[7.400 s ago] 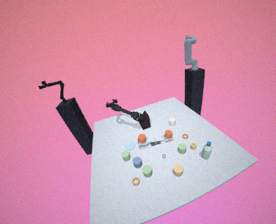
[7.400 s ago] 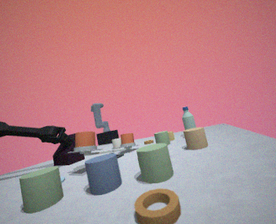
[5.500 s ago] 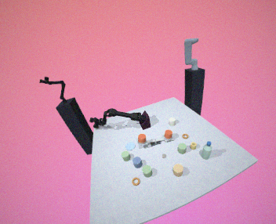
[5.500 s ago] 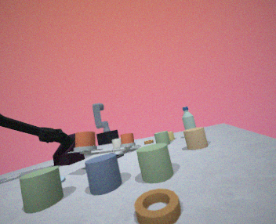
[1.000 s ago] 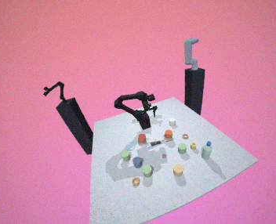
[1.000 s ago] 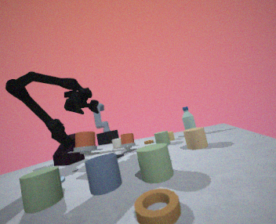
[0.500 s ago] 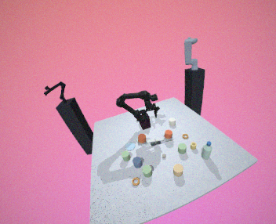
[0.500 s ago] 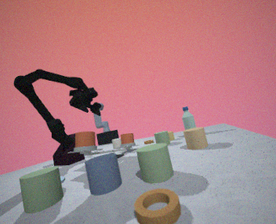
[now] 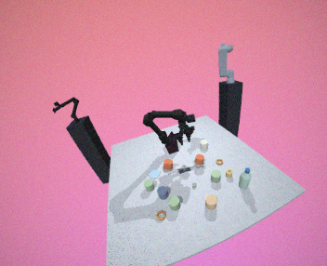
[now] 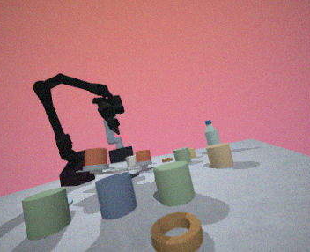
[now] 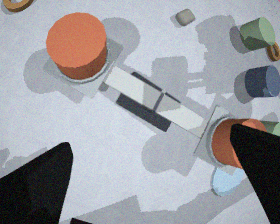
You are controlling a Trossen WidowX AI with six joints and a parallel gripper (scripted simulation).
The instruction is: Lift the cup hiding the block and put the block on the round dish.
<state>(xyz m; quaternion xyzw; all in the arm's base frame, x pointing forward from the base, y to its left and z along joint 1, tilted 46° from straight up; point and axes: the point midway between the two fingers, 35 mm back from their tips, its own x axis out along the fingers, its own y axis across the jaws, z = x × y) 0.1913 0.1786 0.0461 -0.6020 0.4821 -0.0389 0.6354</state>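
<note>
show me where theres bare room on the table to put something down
Bare room: the near stretch of table in front of the brown ring, and the far right side past the bottle. Crowded: around the balance and its two orange cups, where cylinders and rings cluster.
</note>
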